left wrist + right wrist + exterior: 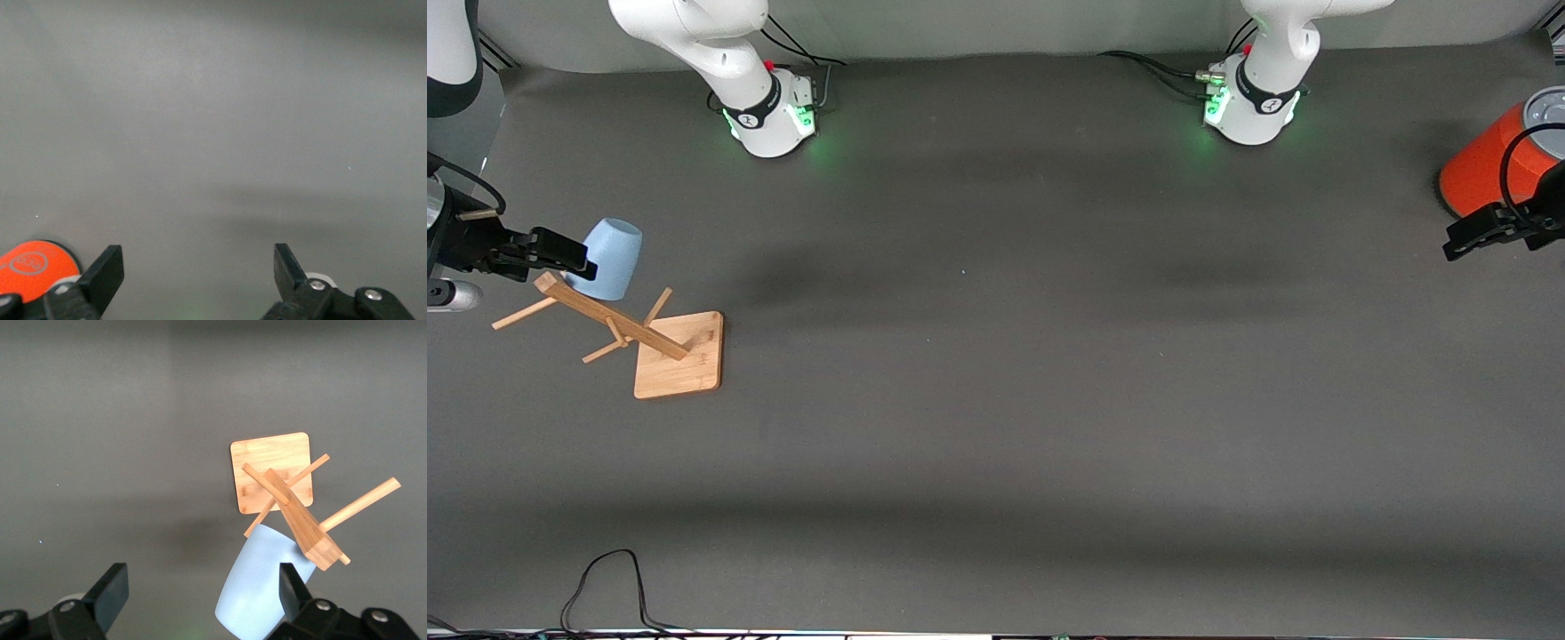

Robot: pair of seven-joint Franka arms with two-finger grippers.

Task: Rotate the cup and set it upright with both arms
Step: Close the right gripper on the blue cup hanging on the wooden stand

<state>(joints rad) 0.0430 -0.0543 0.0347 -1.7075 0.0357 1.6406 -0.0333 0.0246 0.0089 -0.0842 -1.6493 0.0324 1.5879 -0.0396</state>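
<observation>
The pale-blue cup (612, 258) is at the right arm's end of the table, right beside the top of a wooden peg rack (618, 324). Its narrower closed end faces up. My right gripper (571, 256) is open at the cup's side. In the right wrist view the cup (260, 587) lies partly between the open fingers of my right gripper (200, 595), close against one finger (293, 590). My left gripper (1472, 236) is open and empty at the left arm's end of the table, and its own view (197, 273) shows only bare mat between the fingers.
The rack's square wooden base (680, 356) lies nearer the front camera than the cup, and it also shows in the right wrist view (267, 463). A large orange cylinder (1489, 160) with a grey top stands beside the left gripper. A black cable (609, 587) lies at the front edge.
</observation>
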